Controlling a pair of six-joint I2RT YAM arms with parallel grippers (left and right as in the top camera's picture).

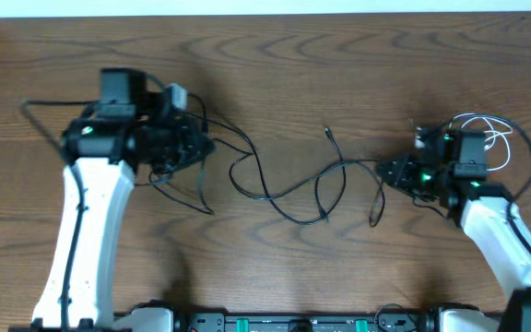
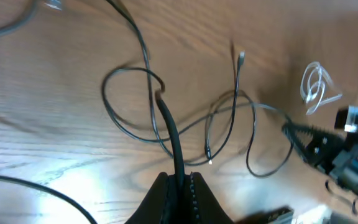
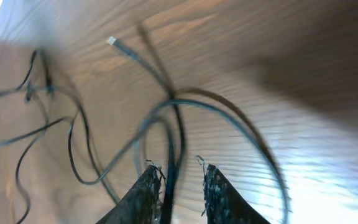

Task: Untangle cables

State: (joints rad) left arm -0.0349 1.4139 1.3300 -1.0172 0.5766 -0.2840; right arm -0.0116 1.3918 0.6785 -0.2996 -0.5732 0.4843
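A brown wood-grain surface (image 1: 275, 267) with dark wavy bands fills all three views, glossy enough to throw a white glare patch (image 2: 61, 180) in the left wrist view, and a pale white strip (image 1: 247, 7) runs beyond its far edge overhead.

Looped black cables (image 1: 293, 189) at centre, white cable (image 1: 498, 136) at right.

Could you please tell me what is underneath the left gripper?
A black cable runs into the left gripper, which is shut on it. From overhead, the gripper covers the strands beneath it, so how they lie there cannot be seen.
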